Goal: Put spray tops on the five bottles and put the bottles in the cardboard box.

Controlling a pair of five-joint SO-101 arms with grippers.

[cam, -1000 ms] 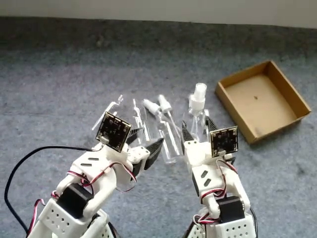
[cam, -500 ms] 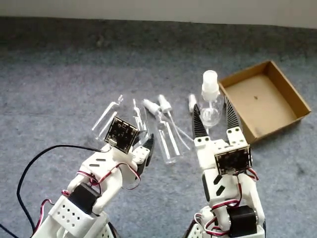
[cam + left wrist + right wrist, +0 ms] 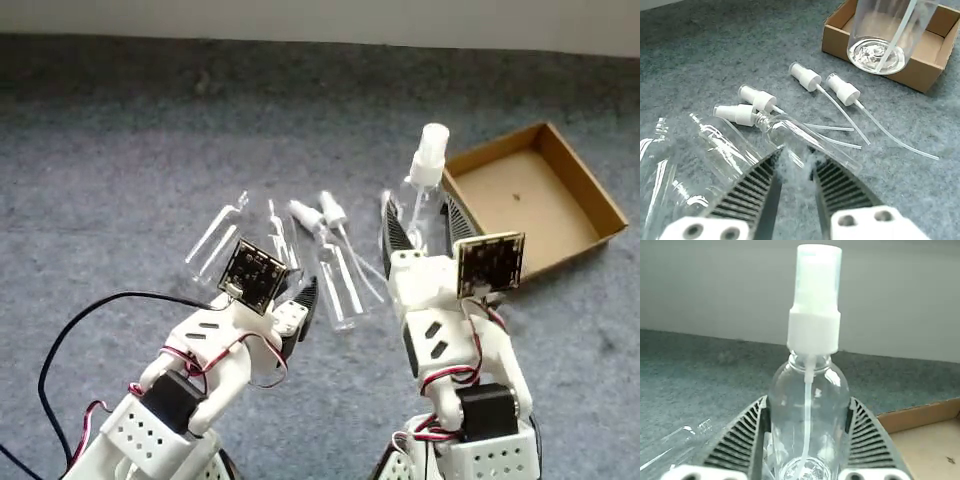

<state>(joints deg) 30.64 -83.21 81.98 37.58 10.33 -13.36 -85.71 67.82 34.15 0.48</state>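
Raised boxward, bottle stands apparently clamped between right jaws.

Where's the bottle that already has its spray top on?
The capped bottle is upright in the right gripper, just left of the cardboard box in the high view.

1 capped clear bottle upright beside the cardboard box; uncapped bottles, loose spray tops flat nearby.

White plastic arms carry black servos, ribbed black fingers and red wiring.
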